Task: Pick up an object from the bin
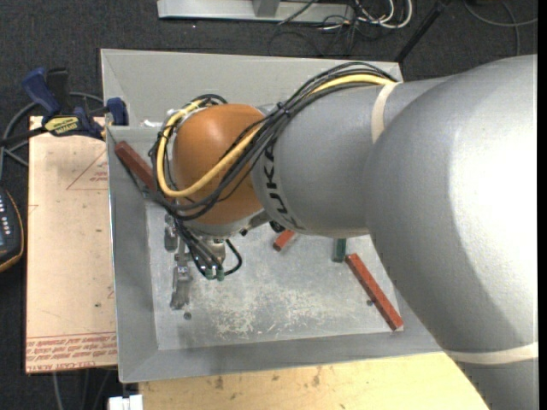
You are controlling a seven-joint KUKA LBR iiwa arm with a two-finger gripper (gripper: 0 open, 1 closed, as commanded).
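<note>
Nearest the lens: grey arm (444,195), bulking across the right of the frame, with orange cover (209,156) and looped cables (201,193) at its wrist.

Nothing picked up yet, judging by this view. No thing seen in the claw (180,295), and none lifted clear of the bin (256,336). Whole pick apparently left to do: closing on a thing, then raising it out.

Likeliest candidates, all loose on the bin floor:
- small orange-red piece (283,240), near the frame's centre, just under the arm's edge and closest to the claw, though well apart from it;
- green piece (340,248), just right of that;
- long red-brown stick (373,291), slanting toward the lower right corner;
- second red-brown stick (132,164), upper left, leaning along the bin wall.

Claw down low at the lower left of the bin floor, seemingly over bare scuffed metal. Cannot tell whether apart or together, nor whether touching the floor.
</note>
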